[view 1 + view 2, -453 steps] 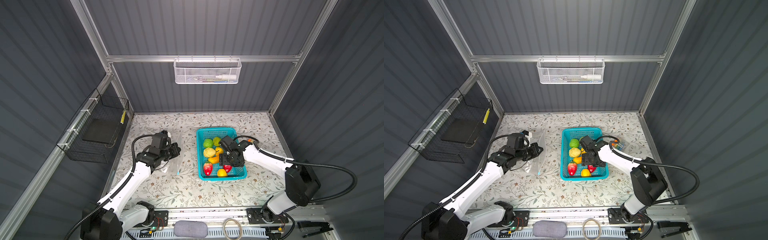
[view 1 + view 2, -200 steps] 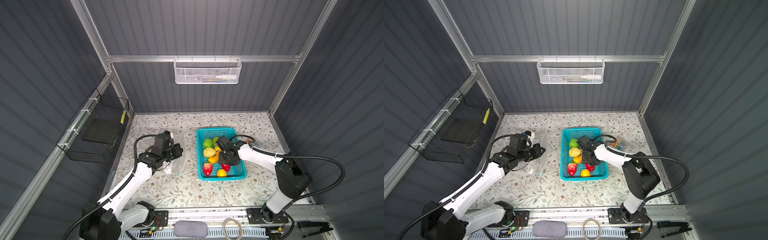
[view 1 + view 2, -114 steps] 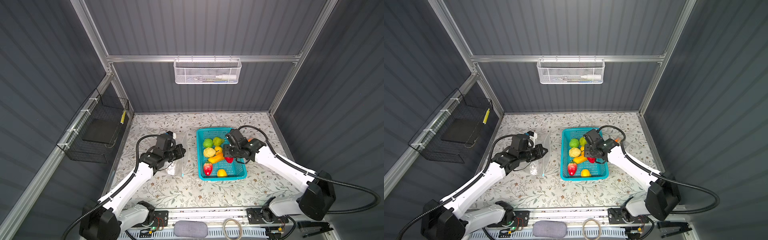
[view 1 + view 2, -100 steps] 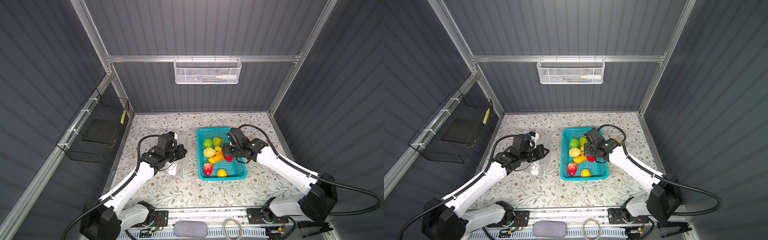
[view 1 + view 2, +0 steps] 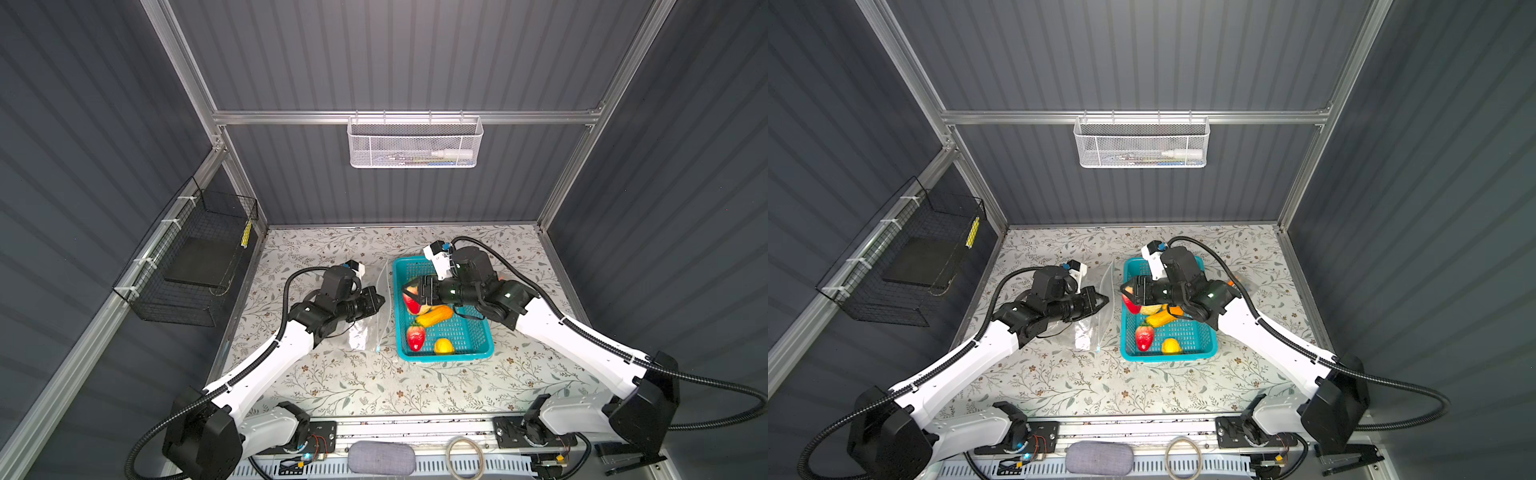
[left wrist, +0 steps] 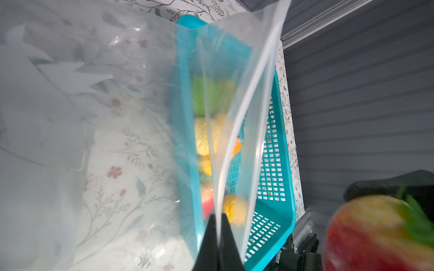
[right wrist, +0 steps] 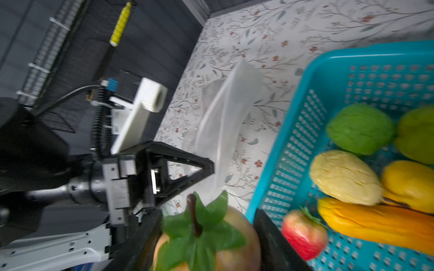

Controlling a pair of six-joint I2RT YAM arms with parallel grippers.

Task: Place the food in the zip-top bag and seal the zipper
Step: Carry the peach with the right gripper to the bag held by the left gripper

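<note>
My left gripper [image 5: 380, 299] [image 6: 217, 218] is shut on one lip of the clear zip-top bag [image 5: 384, 320] [image 6: 117, 117], holding that edge up off the table. The zipper strip [image 6: 246, 98] runs along this edge, and its light-blue slider [image 5: 377, 348] sits at the near end. My right gripper [image 5: 411, 296] [image 7: 206, 234] is shut on a red-yellow strawberry [image 5: 412, 306] [image 7: 237, 237] with green leaves, above the left rim of the teal basket [image 5: 444, 357], close to the bag's mouth. More food lies in the basket: green [image 7: 359, 127], yellow [image 7: 342, 177], orange [image 7: 375, 225] and red [image 7: 303, 234] pieces.
A strawberry [image 5: 415, 337] and a small yellow fruit [image 5: 444, 345] lie at the basket's near end. An orange packet [image 5: 1231, 284] peeks out behind the right arm. A black wire rack [image 5: 195, 266] hangs on the left wall and a white mesh basket [image 5: 415, 143] on the back wall.
The right gripper has carried the strawberry up out of the basket and leftward to its left rim. The left gripper has shifted slightly right with the bag edge raised.
</note>
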